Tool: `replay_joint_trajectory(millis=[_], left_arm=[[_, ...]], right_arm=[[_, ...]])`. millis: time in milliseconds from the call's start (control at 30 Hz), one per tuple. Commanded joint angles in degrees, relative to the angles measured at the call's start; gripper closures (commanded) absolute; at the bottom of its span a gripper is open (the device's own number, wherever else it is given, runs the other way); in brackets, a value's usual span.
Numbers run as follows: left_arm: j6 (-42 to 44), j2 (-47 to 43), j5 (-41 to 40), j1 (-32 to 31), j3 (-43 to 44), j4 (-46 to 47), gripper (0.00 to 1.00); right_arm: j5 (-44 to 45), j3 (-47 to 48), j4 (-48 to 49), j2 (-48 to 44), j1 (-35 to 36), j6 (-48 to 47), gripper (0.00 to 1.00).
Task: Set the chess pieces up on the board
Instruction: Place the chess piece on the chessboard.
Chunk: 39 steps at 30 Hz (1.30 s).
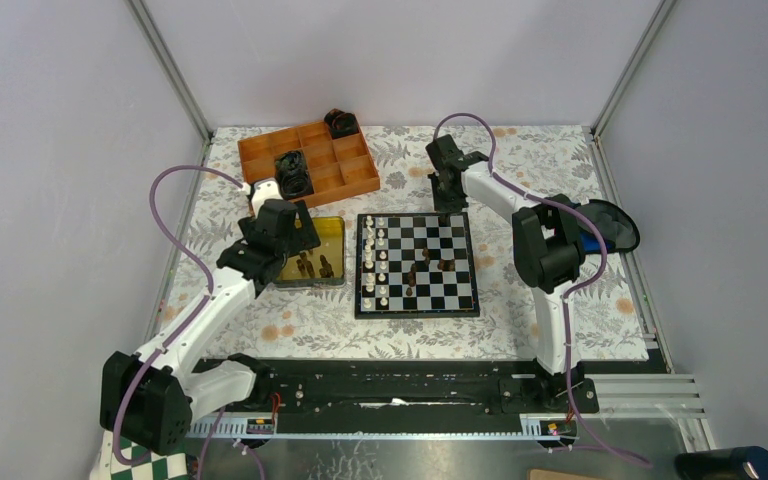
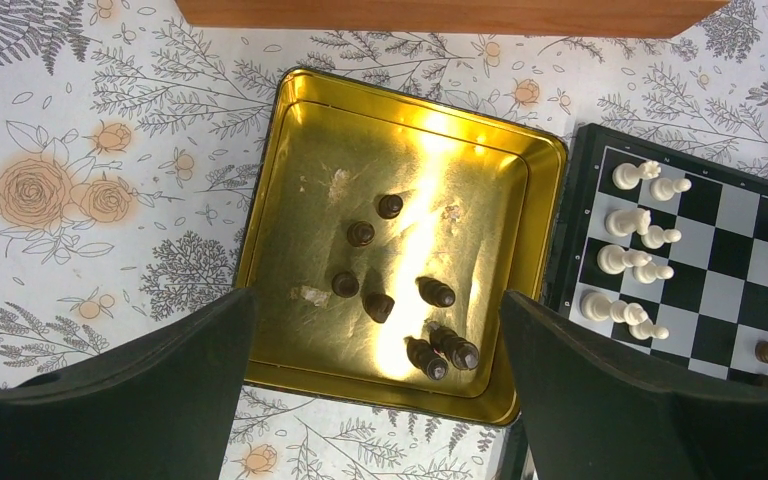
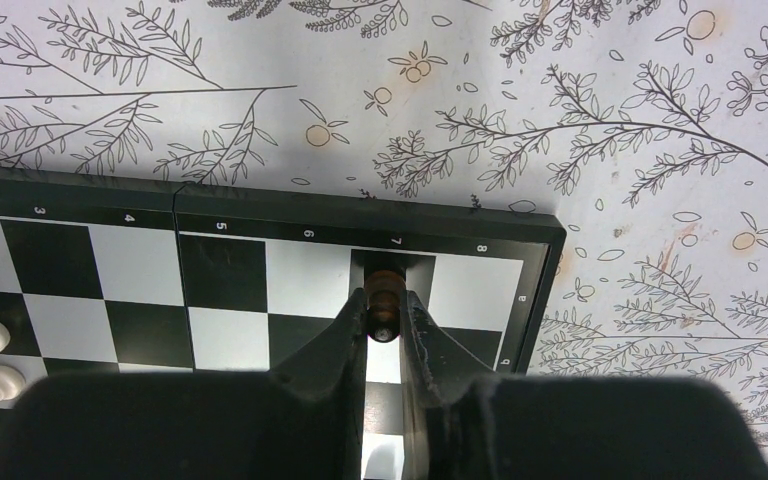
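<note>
right gripper [image 3: 384,320] pinching a dark brown piece [image 3: 384,293] at the board [image 3: 260,222] edge, left gripper [image 2: 372,305] splayed wide over gold tin [image 2: 290,130] of loose dark pieces [image 2: 361,234], orange tray [image 1: 260,150] right behind

The right end effector [image 3: 384,312] hides most of its dark piece [image 3: 384,285]; the kind cannot be told.

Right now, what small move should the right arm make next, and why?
Probably lower the right tool straight down and release. It is shut on a dark piece directly over the black square by the 7 at the edge of the board, and that square looks free.
</note>
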Motion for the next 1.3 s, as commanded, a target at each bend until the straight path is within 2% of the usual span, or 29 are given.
replay_joint_trajectory(millis=[0, 233, 467, 767, 1067, 1267], left_arm=[[1.5, 0.3, -0.5, 0.4, 1.8, 1.3, 0.01], [1.1, -0.2, -0.1, 0.5, 1.1, 1.5, 0.01], [1.0, -1.0, 0.0, 0.5, 0.5, 1.3, 0.01], [0.5, -2.4, -0.1, 0.6, -0.2, 0.6, 0.01], [-0.6, -4.3, -0.3, 0.6, -0.5, -0.2, 0.01], [-1.1, -5.9, -0.3, 0.6, -1.0, -1.0, 0.01]], right_arm=[[-0.9, 2.2, -0.9, 0.4, -0.3, -0.1, 0.94], [-1.4, 1.7, -1.0, 0.3, -0.3, 0.1, 0.83], [-1.4, 1.6, -1.1, 0.2, -0.3, 0.3, 0.67], [-1.1, 2.1, -1.0, -1.2, -0.3, -0.5, 0.61], [1.1, 2.8, -2.2, -7.6, 0.4, -1.7, 0.58], [1.9, -0.2, -2.4, -12.7, 3.6, -2.0, 0.47]])
